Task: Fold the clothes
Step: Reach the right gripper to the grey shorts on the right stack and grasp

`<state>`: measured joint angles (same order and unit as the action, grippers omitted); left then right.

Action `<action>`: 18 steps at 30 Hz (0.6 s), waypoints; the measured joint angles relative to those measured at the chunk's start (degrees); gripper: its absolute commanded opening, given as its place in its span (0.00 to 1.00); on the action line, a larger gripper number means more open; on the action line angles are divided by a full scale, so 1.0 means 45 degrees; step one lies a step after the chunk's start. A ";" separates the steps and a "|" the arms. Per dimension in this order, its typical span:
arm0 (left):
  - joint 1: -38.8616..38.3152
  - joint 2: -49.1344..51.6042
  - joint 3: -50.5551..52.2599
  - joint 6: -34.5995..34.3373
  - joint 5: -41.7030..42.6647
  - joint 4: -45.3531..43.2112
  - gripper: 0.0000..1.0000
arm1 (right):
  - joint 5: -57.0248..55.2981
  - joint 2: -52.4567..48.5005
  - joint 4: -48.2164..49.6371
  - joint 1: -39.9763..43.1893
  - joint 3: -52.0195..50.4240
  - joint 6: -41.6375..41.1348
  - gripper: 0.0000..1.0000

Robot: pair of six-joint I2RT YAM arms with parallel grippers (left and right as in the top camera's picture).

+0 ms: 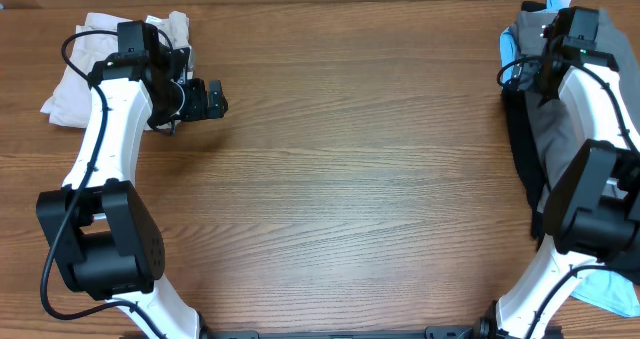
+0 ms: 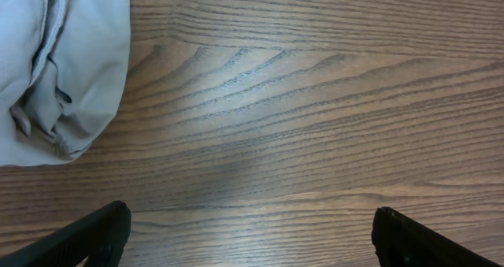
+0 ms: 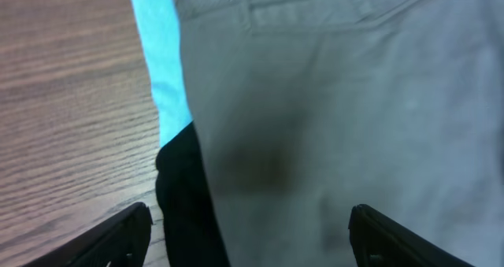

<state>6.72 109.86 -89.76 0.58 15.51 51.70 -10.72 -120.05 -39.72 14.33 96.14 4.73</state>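
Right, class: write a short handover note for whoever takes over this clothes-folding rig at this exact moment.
Left gripper: open, empty, over the table beside the beige garment.
Right gripper: open, holding nothing, above the grey shorts.
Clothes: beige garment bunched at the far-left corner; grey shorts top a pile at the right edge, over a black garment and a light-blue garment.
Done: perhaps the beige piece; its fold can't be judged.
Left: grip the grey shorts, fold them, then the rest.
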 measured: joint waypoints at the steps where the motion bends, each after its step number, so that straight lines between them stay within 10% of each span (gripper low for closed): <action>1: 0.0000 0.0000 0.0000 0.0000 0.0000 -0.0005 1.00 | 0.0068 -0.0121 0.0010 -0.0010 0.0005 -0.0005 0.77; 18: -0.0452 0.0000 0.0000 0.0000 0.0049 -0.0238 1.00 | 0.0325 -0.1112 -0.0034 0.0369 0.0005 -0.0010 0.49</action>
<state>4.69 109.86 -89.76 0.58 15.73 50.63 -9.26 -125.05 -39.88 15.99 96.16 4.69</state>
